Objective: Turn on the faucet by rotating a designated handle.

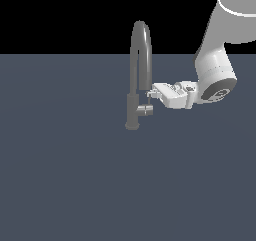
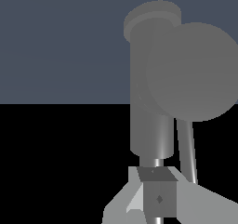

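In the exterior view the faucet stands near the middle of the dark blue-grey floor, its thick column upright and its slim spout arching over like an upturned U, the free end coming down on the exterior view's right of the column. Low on that same side the handle juts out sideways as a short silver stub, its long axis level and pointing toward the exterior view's right, with a thin lever rising from it. Just right of that, the gripper reaches in level from the white arm, its fingertips at the top of the thin lever and close beside the spout's free end; whether they touch the lever cannot be told from here. In the wrist view the faucet fills the frame close up, the handle shows end-on as a large round disc, and the gripper has its pale fingers narrowly parted in front of a thin bright rod, the faucet's upright pipe, which they are not pinching.
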Robot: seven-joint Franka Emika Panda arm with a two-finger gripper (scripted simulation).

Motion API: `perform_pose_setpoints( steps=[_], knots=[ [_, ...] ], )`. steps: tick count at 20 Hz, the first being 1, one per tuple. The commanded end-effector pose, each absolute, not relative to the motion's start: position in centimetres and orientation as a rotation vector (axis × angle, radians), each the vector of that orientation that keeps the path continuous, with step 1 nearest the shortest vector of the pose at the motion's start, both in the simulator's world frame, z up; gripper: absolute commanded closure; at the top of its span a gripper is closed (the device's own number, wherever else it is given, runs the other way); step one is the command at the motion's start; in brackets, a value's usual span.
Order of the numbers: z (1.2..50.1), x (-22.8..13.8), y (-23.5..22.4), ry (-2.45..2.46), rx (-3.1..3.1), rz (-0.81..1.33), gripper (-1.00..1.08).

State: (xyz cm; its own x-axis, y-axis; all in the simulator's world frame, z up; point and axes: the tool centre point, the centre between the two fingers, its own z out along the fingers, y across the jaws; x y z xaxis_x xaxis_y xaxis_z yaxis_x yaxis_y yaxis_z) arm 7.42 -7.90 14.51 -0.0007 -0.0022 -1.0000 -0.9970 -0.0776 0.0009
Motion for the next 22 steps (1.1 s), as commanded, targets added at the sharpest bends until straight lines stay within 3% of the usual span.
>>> perform_pose_setpoints(
  steps=[1, 22],
  knots=[
    [14.5, 7.0, -8.0, 1.173, -1.267, 1.267, 1.08],
    [13.7, 2.5, -8.3, 1.169, -1.271, 1.264, 1.08]
  ],
)
